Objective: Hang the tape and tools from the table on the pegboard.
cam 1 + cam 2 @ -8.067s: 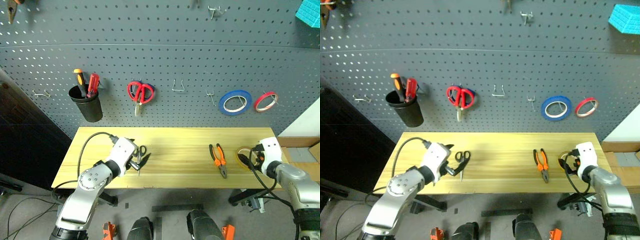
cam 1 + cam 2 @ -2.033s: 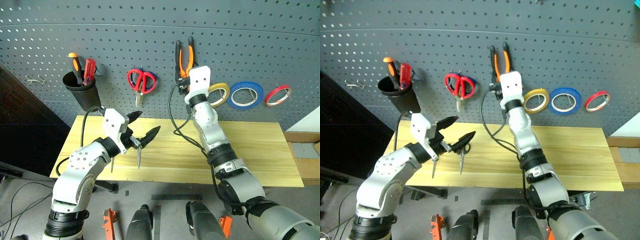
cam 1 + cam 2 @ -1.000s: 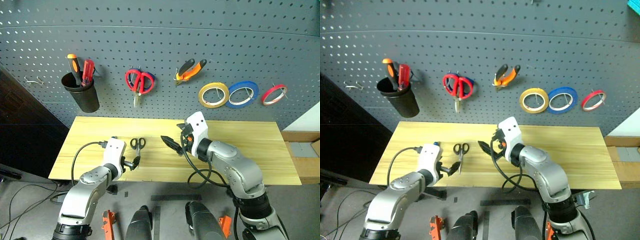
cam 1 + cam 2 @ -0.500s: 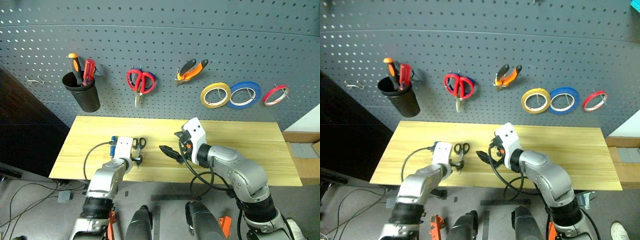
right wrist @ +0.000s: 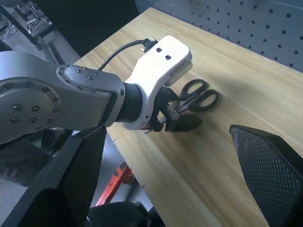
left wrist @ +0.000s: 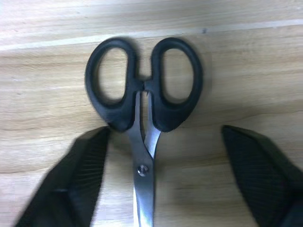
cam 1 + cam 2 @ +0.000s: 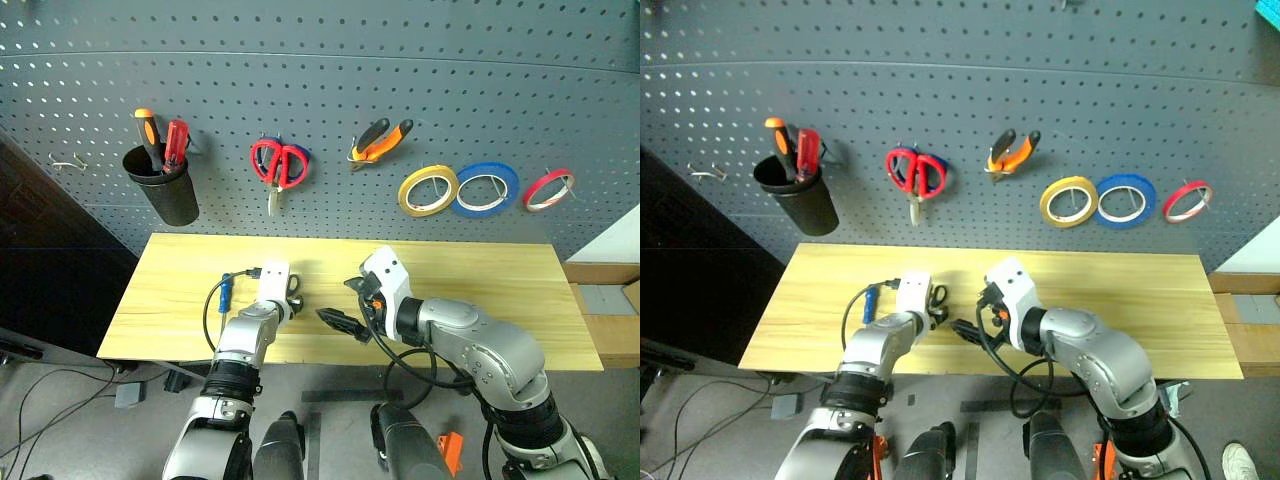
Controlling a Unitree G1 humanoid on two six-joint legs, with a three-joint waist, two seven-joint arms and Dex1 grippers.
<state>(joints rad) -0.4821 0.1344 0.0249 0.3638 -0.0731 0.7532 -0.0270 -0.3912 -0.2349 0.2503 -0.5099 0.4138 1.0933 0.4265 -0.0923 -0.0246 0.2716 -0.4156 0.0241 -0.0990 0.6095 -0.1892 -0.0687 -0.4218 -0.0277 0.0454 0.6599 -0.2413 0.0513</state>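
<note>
Item: my left gripper. Lowered onto the table over the black-handled scissors. Fingers stand apart, one on each side of the blades just below the handle loops, neither touching the steel; nothing gripped. The scissors lie flat on the wood, blades closed, loops pointing away from my wrist.

Item: my right gripper. Held above the table just beside my left one, on its right, aimed toward it. Fingers spread wide, empty.

Item: blue-handled screwdriver. On the table just left of my left gripper, near its cable.

Item: pegboard. Beyond both grippers, rising behind the table. Straight ahead of my left gripper hang red-handled scissors; to their right the orange-and-black pliers, then the yellowish tape, a blue tape ring and a red tape ring. Far left, a black cup with two screwdrivers.
</note>
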